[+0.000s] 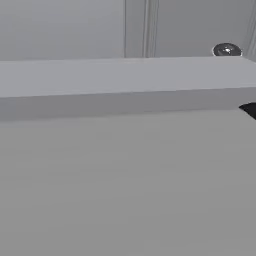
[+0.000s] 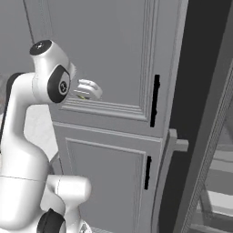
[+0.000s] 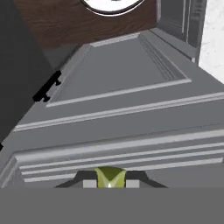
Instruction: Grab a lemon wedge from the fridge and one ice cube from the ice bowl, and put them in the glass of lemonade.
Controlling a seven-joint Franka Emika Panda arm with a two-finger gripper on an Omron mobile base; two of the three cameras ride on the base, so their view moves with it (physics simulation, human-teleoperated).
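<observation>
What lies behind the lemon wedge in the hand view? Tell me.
Behind the lemon wedge, pinched in the gripper, is a light grey panelled cabinet door. The wedge's lower part is hidden.

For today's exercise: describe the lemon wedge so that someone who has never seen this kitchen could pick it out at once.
Find the light grey panelled cabinet door in the hand view. At the bottom, the claw grips the lemon wedge. It is the one tiny yellow-green thing among greys.

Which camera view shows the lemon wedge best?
The hand view: the lemon wedge sits yellow-green between the two dark fingertips, close to the camera. In the right base view a small yellowish spot shows under the white hand, too small to be sure of. The left base view gives grey surfaces and nothing yellow.
</observation>
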